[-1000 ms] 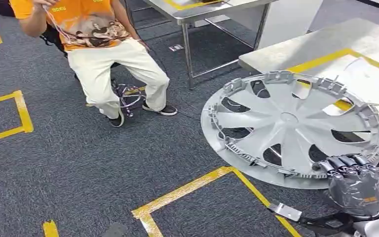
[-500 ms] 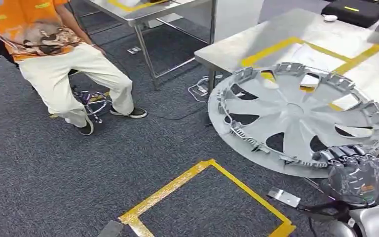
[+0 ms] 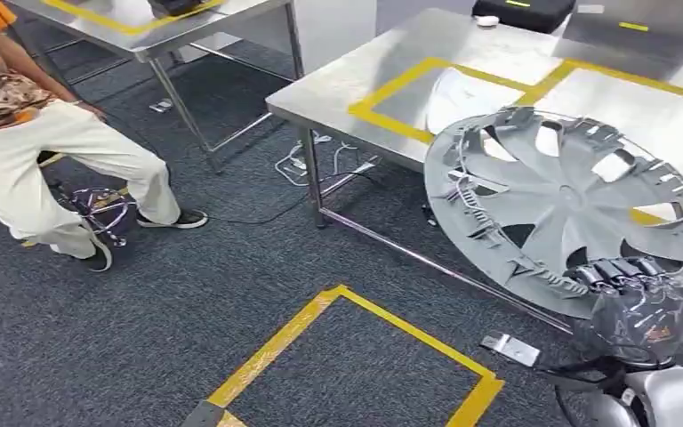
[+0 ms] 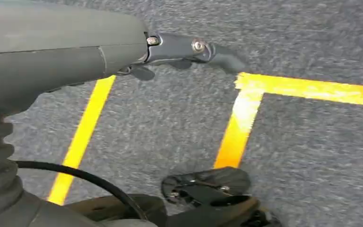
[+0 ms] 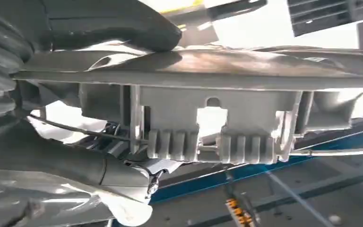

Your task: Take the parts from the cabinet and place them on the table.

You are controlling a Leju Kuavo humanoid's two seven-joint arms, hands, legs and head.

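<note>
Grey carpet w/ yellow tape; hubcap (image 3: 569, 209) is gripped at its near rim by right hand (image 3: 631, 298), held tilted over table (image 3: 382, 67) edge. Left hand (image 4: 189, 49) hangs over floor, holding nothing.

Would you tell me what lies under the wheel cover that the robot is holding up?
Through the wheel cover held by the right hand, the steel table with yellow tape and some carpet show. The spokes cover the rest.
</note>
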